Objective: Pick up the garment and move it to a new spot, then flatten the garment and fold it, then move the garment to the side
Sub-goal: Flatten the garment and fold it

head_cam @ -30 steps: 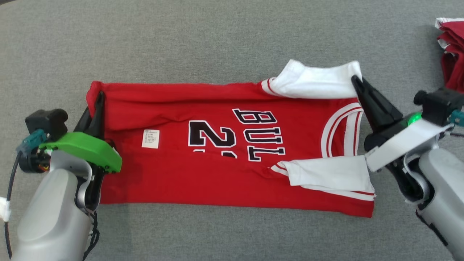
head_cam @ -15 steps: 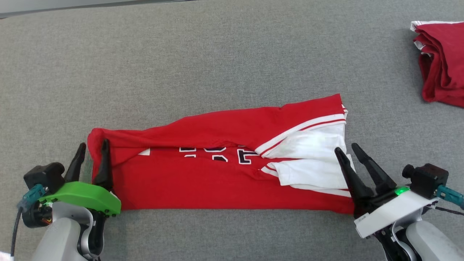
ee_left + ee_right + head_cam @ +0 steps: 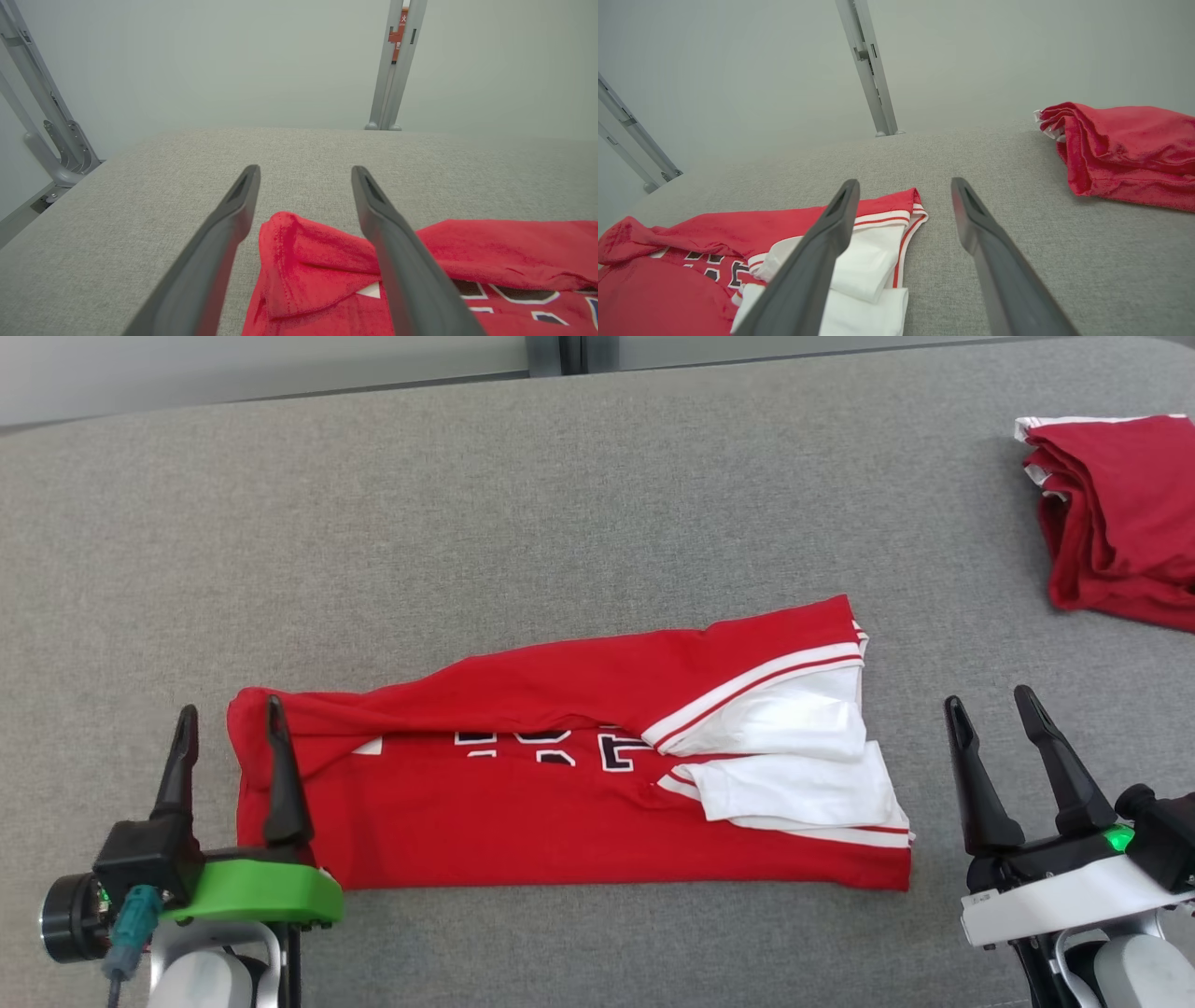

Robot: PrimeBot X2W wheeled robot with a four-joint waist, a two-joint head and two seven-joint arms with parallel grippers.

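The garment (image 3: 523,821) is a red jersey with white sleeves and black lettering, lying folded into a long band across the grey table. My left gripper (image 3: 231,723) stands open at its left end, one finger over the red cloth, nothing held. In the left wrist view the garment's corner (image 3: 303,261) lies between and below the open left gripper (image 3: 303,175). My right gripper (image 3: 990,705) is open just right of the garment's sleeve end, apart from it. The right wrist view shows the garment's white sleeves (image 3: 864,266) left of the open right gripper (image 3: 903,186).
A second folded red garment (image 3: 1111,513) lies at the table's far right, also seen as a red pile (image 3: 1125,149) in the right wrist view. The grey table (image 3: 560,523) ends at a pale wall with metal posts (image 3: 397,65) behind it.
Both grippers have opened and let go of the garment's far edge after folding it toward me. The right gripper has drawn off to the right. The camera has shifted too.
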